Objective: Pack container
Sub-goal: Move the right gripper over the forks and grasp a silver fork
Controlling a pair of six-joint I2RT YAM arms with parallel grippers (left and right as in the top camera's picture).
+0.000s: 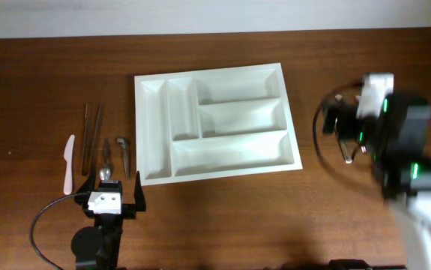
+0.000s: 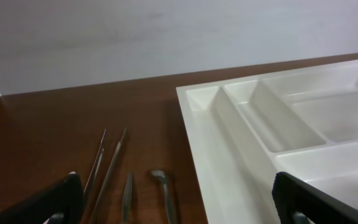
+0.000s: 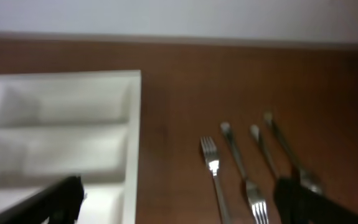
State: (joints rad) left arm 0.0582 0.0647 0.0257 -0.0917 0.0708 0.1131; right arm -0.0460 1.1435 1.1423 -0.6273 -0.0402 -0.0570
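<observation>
The large white rectangular plastic cutlery tray [image 1: 230, 154] with 5 compartments lies mid-table on brown wood; the left gripper [image 1: 112, 189], jaws spread wide, sits near its near-left corner; the right gripper [image 3: 175, 190], jaws likewise apart, hangs over 4 metal utensils [image 3: 213, 168] right of the tray.

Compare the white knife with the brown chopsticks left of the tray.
The white knife is pale and broad-bladed; the chopsticks are dark brown and thin. The knife is single and lies farthest left; the chopsticks are a pair, closer to the container. Both lie lengthwise on the table, outside the container.
</observation>
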